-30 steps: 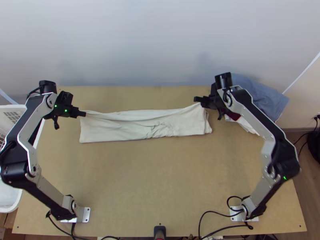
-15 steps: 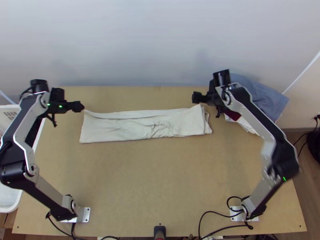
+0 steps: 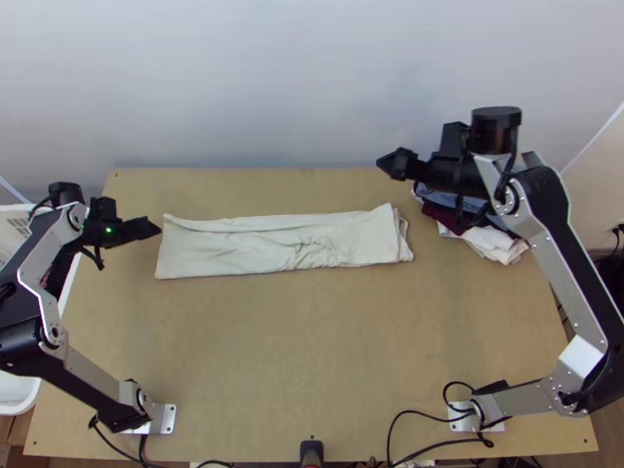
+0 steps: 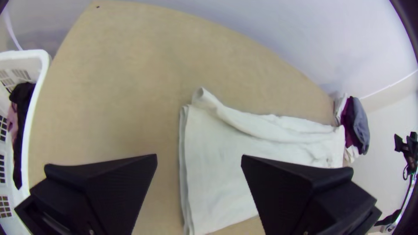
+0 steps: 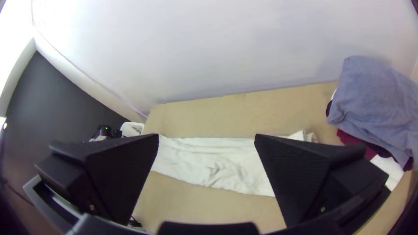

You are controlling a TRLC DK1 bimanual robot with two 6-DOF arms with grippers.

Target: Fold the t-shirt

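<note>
A cream t-shirt (image 3: 281, 243) lies folded into a long flat strip across the table's far half, wrinkled near its middle. Just off its left end is my left gripper (image 3: 160, 228), holding nothing. My right gripper (image 3: 382, 163) is raised beyond the strip's right end, near the wall. In the left wrist view the left gripper (image 4: 199, 159) stands open, with the shirt's layered end edge (image 4: 185, 174) between and beyond its fingers. The right wrist view has the right gripper (image 5: 207, 137) open too, the shirt (image 5: 209, 165) lying lower down behind it.
A pile of folded clothes (image 3: 476, 226), blue, dark red and white, sits at the table's far right. A white basket (image 3: 19, 394) with dark clothing stands along the left edge. The wall (image 3: 296, 86) rises behind the table's far edge.
Both grippers have let go of the shirt's far corners. The left one has drawn back slightly left and nearer; the right arm has lifted and swung outward. The shirt has stayed in place.
</note>
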